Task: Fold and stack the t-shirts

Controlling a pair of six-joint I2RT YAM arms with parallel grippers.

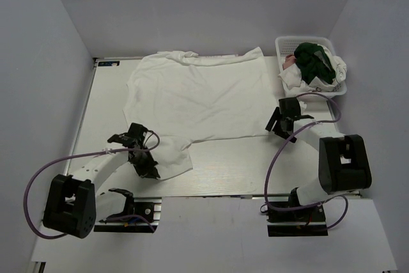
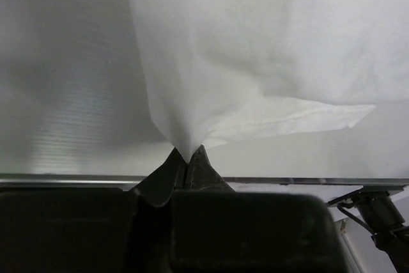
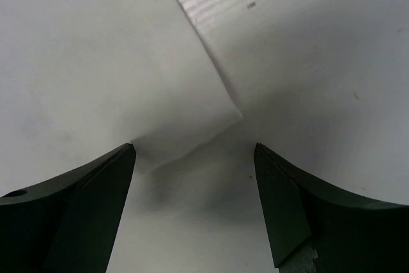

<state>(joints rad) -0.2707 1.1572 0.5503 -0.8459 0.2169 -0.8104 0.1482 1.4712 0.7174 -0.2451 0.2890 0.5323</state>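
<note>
We see only a sliver of the pink shirt (image 1: 289, 61) beneath the green shirt (image 1: 313, 59); the white shirt (image 1: 198, 97) has a corner that seemingly vanishes inside the left gripper (image 2: 186, 160).

White basket (image 1: 287, 39) (far right) on table (image 1: 230, 165)

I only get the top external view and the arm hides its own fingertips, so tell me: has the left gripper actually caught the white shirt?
Observer: Yes. In the left wrist view, the left gripper is shut on a pinch of the white t-shirt, with the cloth tapering into its tips.
Operator: And the right one?
Observer: The right gripper is open. A shirt corner lies flat on the table, just ahead of the gap between its fingers, and is not yet gripped.
</note>
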